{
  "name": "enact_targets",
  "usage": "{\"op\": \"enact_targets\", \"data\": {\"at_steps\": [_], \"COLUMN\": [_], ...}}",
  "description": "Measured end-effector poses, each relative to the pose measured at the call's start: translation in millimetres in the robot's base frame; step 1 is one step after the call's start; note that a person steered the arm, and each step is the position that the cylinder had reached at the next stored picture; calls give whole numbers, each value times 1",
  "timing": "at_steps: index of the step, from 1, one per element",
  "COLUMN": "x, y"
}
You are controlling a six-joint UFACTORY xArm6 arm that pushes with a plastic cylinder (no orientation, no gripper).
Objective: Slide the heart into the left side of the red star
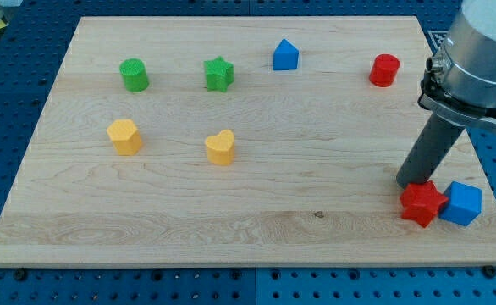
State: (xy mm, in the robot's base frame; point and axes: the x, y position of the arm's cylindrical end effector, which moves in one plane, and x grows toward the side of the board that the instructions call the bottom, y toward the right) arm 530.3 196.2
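Observation:
The yellow heart (220, 146) lies on the wooden board left of centre. The red star (422, 203) lies near the board's bottom right corner, touching a blue cube (462, 203) on its right. My tip (409, 181) rests on the board just above and left of the red star, close to or touching it, far to the right of the heart.
A yellow hexagon-like block (124, 136) lies left of the heart. A green cylinder (134, 74), a green star (218, 74), a blue house-shaped block (285, 55) and a red cylinder (384, 70) stand along the view's top. The board's right edge (485, 169) is near the star.

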Motion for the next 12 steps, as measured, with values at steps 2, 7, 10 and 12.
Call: {"op": "enact_targets", "data": {"at_steps": [2, 7, 10, 12], "x": [-61, -49, -66, -18], "y": [-106, -207, -211, -272]}}
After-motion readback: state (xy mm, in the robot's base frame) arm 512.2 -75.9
